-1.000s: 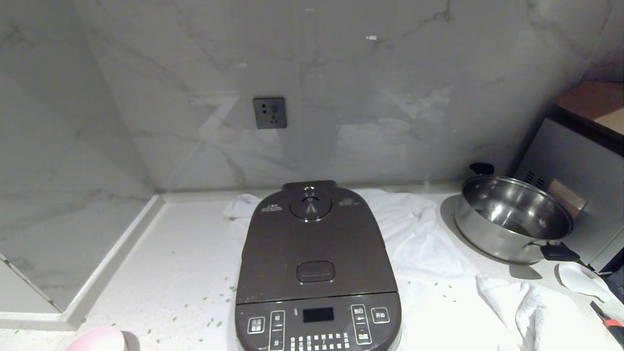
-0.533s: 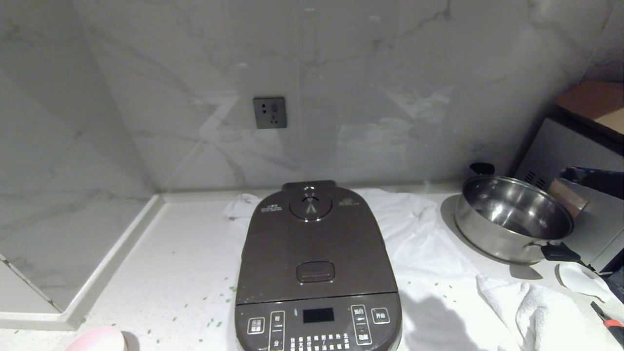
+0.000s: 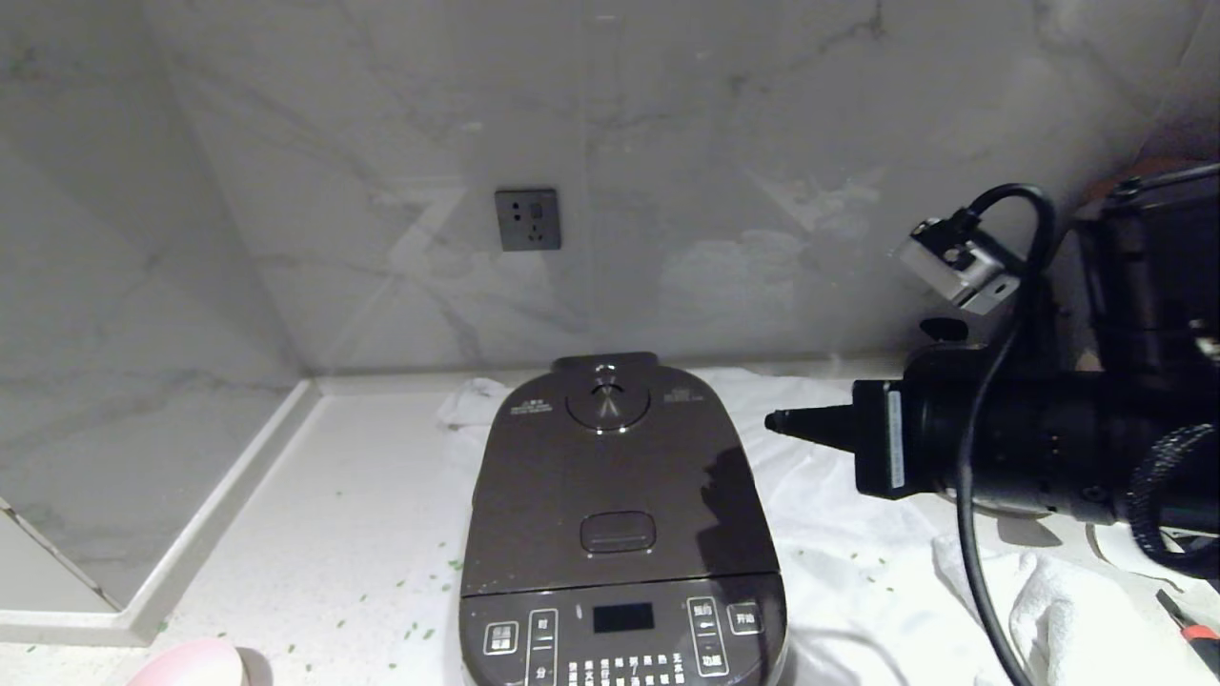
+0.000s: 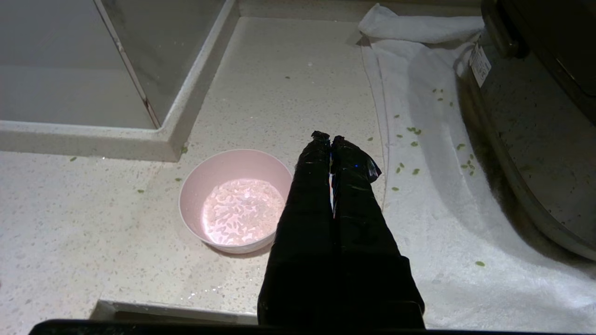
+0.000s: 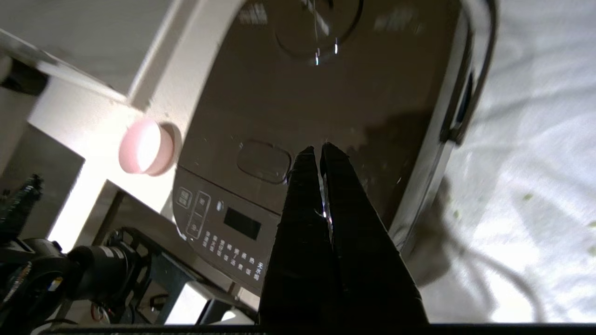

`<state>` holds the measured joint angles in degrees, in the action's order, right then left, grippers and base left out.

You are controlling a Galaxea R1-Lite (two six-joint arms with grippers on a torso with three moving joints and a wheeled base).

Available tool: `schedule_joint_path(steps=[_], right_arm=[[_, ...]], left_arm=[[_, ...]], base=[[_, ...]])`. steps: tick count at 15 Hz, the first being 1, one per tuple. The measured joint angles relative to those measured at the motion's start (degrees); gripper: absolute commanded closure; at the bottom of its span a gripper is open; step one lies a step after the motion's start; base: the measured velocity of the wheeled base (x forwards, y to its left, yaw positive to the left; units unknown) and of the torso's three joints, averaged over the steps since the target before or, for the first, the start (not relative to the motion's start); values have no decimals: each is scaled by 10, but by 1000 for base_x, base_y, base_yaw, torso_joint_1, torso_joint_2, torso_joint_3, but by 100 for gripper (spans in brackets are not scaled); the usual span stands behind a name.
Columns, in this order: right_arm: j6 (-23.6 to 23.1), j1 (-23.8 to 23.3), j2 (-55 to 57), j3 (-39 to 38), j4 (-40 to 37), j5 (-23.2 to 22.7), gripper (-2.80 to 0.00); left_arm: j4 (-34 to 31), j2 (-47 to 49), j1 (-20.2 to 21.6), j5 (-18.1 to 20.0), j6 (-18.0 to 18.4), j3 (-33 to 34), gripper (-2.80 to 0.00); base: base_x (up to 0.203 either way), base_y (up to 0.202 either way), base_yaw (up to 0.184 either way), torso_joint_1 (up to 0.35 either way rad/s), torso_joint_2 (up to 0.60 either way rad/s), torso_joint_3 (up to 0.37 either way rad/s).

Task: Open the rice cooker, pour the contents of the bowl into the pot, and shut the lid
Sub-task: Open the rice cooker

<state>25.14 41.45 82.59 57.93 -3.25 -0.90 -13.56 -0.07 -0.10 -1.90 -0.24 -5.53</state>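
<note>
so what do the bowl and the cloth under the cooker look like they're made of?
The bowl: likely plastic, pale pink, smooth matte wall, thin even rim. The cloth: white terry-style towel by its nubby pile, soft folds and creases; the exact fibre can't be told.

1. One rice cooker (image 3: 621, 534) in front of me, its one lid (image 3: 615, 476) down.
2. One pink bowl (image 4: 235, 200).
3. Two grippers of mine: right gripper (image 3: 777, 422), left gripper (image 4: 330, 138).
4. One wall socket (image 3: 527, 220).
5. White towels (image 3: 820, 457): more than one, exact count unclear.
6. Many small green bits (image 4: 413, 131) scattered, too many to count.
7. One release button (image 3: 618, 532) on the lid, one steam vent (image 3: 607, 400).
</note>
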Motion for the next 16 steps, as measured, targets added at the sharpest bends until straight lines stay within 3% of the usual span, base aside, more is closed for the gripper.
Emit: schedule_joint_path(steps=[4,8,10,13,16], right_arm=[[32,8,64,6,-57,-9,0],[31,37,96,20,-51,-74,0],[23,68,103,40,-48,-61,0],[13,113,113,52,-48,-6,0],[12,109,126,44,-44,-12,0]], left_arm=[[0,0,0,0,0,0,0],[-1,0,0,0,0,-1,0],[-1,0,0,0,0,-1,0],[-1,0,0,0,0,0,0],[-1,0,0,0,0,0,0]], base=[[0,0,0,0,0,0],[0,0,0,0,0,0],[0,0,0,0,0,0],[0,0,0,0,0,0],[0,0,0,0,0,0]])
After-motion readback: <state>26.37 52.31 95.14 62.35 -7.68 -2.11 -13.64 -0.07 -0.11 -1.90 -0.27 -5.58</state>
